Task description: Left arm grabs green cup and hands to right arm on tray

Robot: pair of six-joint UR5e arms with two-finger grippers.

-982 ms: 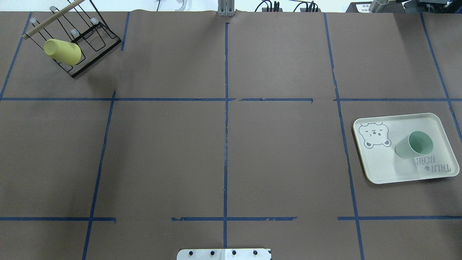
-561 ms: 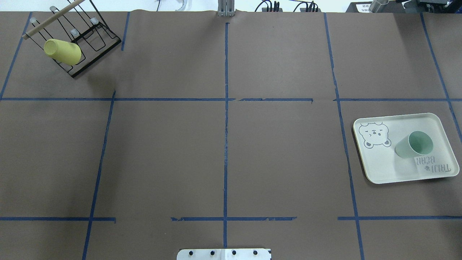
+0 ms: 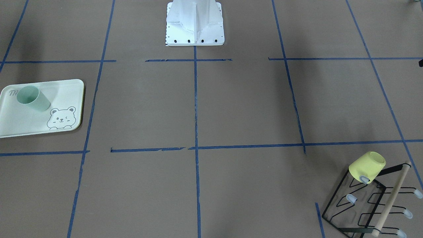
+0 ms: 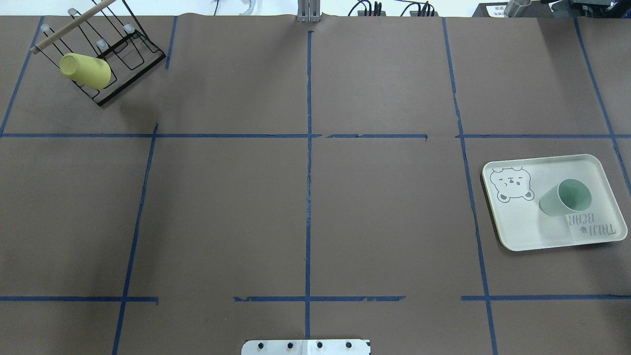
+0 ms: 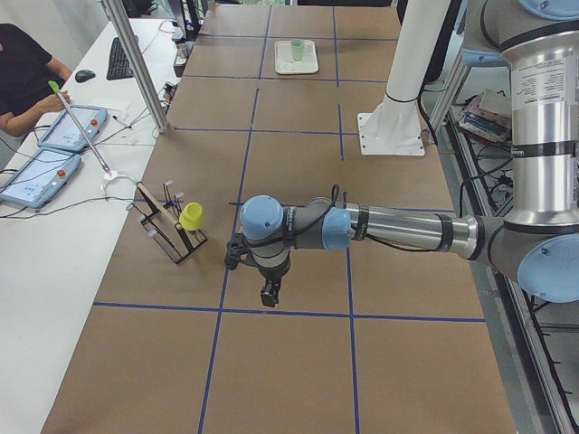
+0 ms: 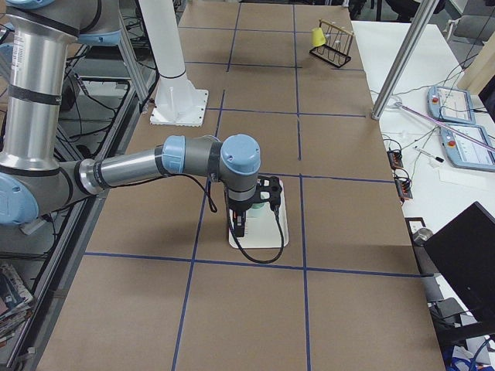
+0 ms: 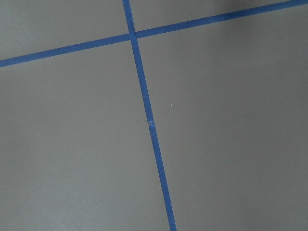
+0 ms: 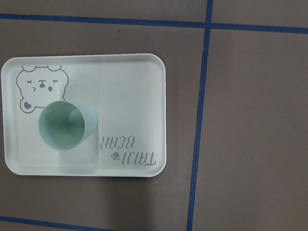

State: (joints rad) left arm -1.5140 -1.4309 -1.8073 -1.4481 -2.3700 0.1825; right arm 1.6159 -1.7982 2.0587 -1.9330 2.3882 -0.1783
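Standing upright, the green cup (image 4: 566,197) is recorded on the tray (image 4: 522,227) at the right edge of the overhead view, between the bear drawing (image 4: 512,184) and the lettering (image 4: 591,226). The left gripper (image 5: 270,297) is held over the table (image 4: 222,207) near the rack (image 5: 167,237) carrying the yellow cup (image 5: 191,216), and the right gripper (image 6: 238,230) over the tray. Jaw opening cannot be told for either.
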